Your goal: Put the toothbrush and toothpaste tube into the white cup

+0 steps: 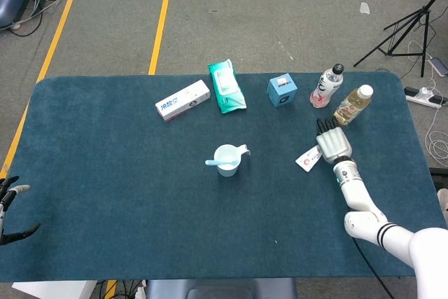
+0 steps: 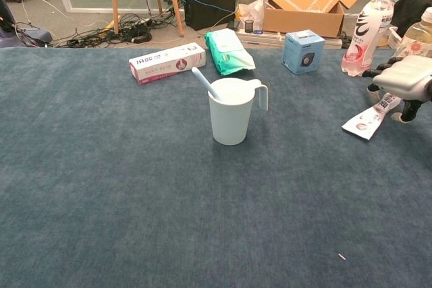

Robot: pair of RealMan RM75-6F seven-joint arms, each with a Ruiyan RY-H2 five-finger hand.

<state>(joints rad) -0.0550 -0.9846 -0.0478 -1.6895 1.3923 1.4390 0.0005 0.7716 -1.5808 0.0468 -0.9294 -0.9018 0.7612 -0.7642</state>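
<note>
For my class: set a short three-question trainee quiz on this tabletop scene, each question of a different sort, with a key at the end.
1. True or false: the toothbrush already stands in the white cup.
2. Which hand is over the toothpaste tube? A) left hand B) right hand C) neither
3. Fill in: the blue box sits between the green wipes pack and the ____ bottle.

Key
1. True; its handle sticks out over the rim.
2. B; it sits over the tube's cap end, though a grip cannot be confirmed.
3. Pink-labelled.
</note>
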